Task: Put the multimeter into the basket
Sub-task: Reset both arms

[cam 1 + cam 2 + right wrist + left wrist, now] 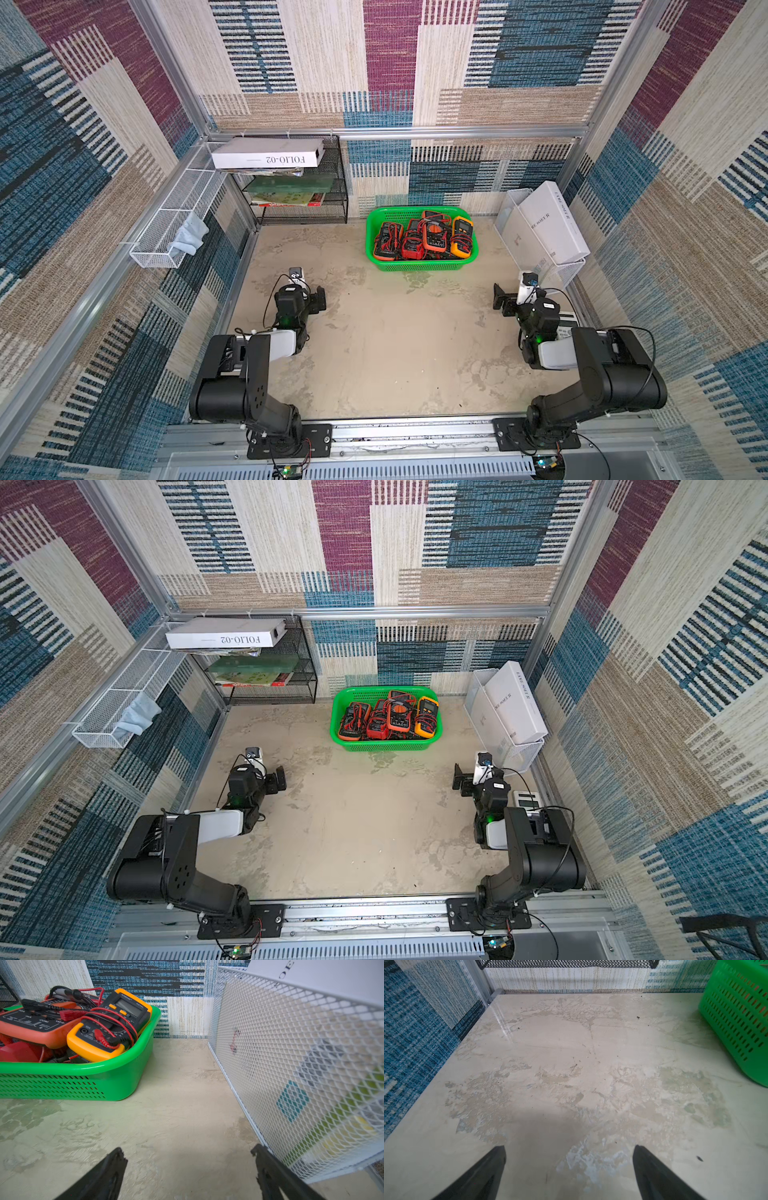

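Around the middle of the table, the left gripper (569, 1147) and the right gripper (187, 1150) both gape wide and empty over the mottled beige tabletop (395, 353). Farther back, orange, red and yellow multimeters (435, 237) lie heaped in the bright green perforated plastic basket (422, 266), before patchwork woven walls (390, 50).

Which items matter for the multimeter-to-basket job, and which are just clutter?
Job: green basket; multimeters piled in it; left claw and right claw, both open, empty.
Lying about: black mesh rack; FOLIO-02 box; white wire bins; cloth.
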